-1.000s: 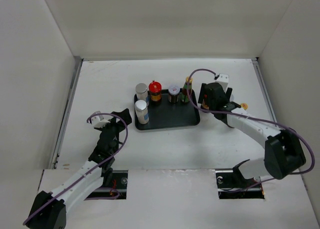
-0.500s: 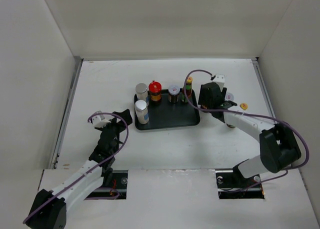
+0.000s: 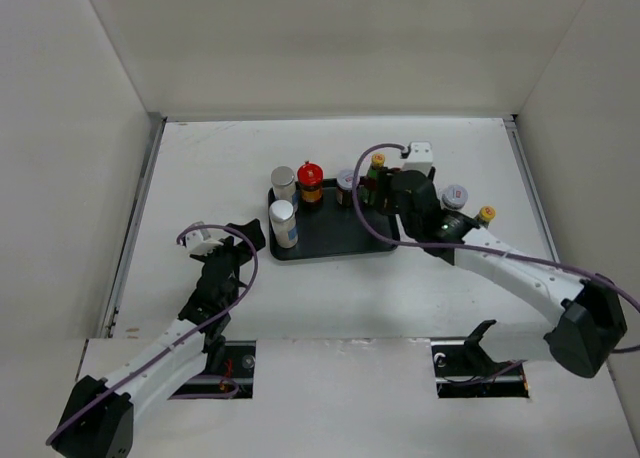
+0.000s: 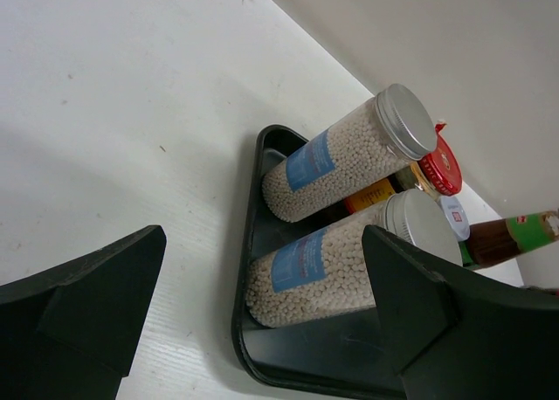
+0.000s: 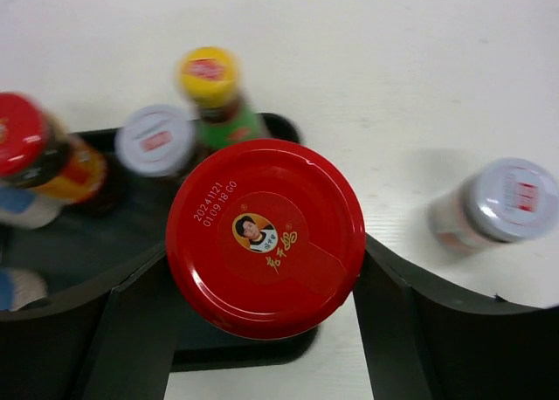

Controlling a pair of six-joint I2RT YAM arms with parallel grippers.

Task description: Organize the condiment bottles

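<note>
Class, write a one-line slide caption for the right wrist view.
Right hand grips a red-lidded jar at the corner of the dark tray, beside a yellow-capped bottle.

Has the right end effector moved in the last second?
Yes. The right end effector, gripping the red-capped jar, has moved left, from beside the dark tray to over its right edge.

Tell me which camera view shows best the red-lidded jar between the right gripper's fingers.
The right wrist view: the red-lidded jar fills the centre, and the print on its lid is readable. In the top view the right gripper hides it. The left wrist view does not show it.
</note>
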